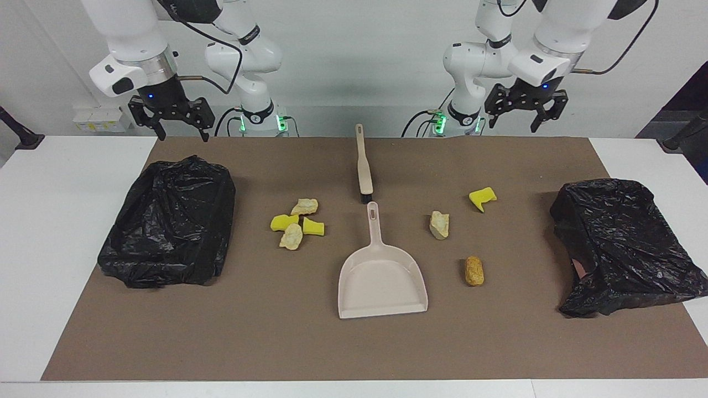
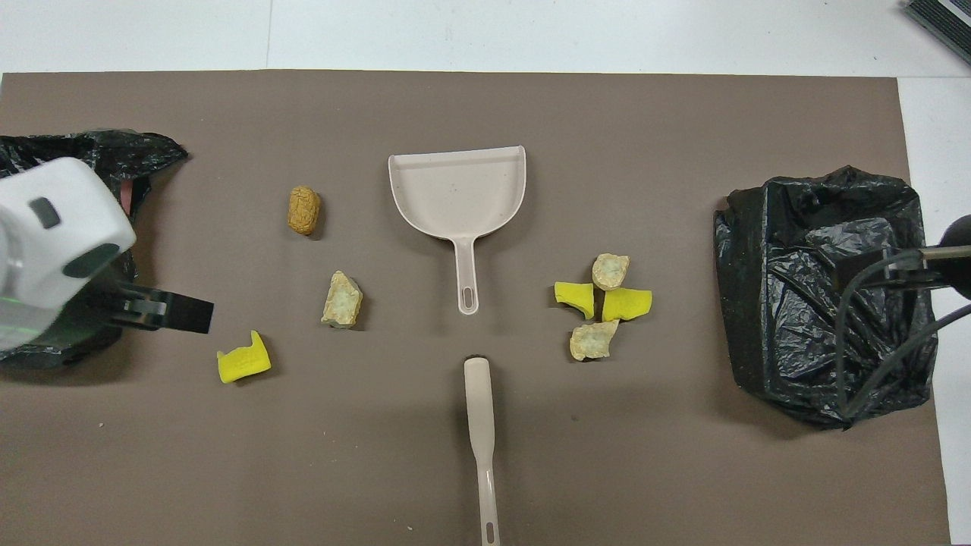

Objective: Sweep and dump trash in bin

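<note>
We see the trash lying loose on the brown mat (image 1: 276, 342) in two groups. Toward the right arm's end, two yellow sponge pieces (image 1: 313, 226) and two beige lumps (image 1: 305, 207) sit bunched together, touching or nearly so. Toward the left arm's end, a beige lump (image 1: 439, 225), a yellow piece (image 1: 482, 198) and an orange-brown lump (image 1: 474, 270) lie well apart from one another. Between the groups the dustpan (image 1: 381, 276) rests flat, handle toward the robots, with the brush (image 1: 363, 171) just nearer the robots, its bristles close to the handle tip. A black bin bag (image 1: 168, 221) sits at the right arm's end and another bag (image 1: 622, 246) at the left arm's end. Our right gripper (image 1: 172, 115) hangs up in the air over the mat's edge, released and empty; our left gripper (image 1: 525, 105) likewise hangs released, holding nothing.
</note>
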Robot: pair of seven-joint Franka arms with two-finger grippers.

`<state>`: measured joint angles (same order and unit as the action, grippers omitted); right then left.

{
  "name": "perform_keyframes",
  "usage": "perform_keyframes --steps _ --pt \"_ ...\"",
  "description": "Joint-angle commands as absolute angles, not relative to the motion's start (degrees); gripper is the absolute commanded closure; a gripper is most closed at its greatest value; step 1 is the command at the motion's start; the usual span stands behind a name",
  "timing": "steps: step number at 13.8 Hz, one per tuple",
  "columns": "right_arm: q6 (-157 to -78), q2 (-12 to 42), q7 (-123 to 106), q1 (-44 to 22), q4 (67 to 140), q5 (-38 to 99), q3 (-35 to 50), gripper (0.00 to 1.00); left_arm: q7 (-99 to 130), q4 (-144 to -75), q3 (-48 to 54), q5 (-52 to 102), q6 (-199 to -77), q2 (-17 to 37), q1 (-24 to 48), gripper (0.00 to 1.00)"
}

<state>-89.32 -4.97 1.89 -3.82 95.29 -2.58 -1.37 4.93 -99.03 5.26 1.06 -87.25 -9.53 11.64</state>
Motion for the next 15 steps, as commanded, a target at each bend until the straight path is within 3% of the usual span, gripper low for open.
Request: perform_keyframes --steps 1,7,10,15 --pt "-89.65 -1.25 5.26 -6.58 94.66 -2.11 -0.79 0.00 8.33 -109.41 9.12 2.72 -92.01 -15.29 12.13 0.00" --pt "-100.00 12.28 19.75 -17.91 93.08 -1.06 -0.62 0.00 20.28 -122.16 22.04 8.35 -101.68 -18.37 12.04 0.00" --pt "-104.04 19.67 22.93 -20.82 89.66 3.41 0.09 0.00 25.81 -127.06 29.67 10.54 -107.81 -17.93 12.04 0.00" --pt "-107.84 26.35 30.47 -24.51 85.70 8.26 0.44 0.00 38.49 -131.66 40.68 10.99 -118.38 -13.80 12.13 0.00"
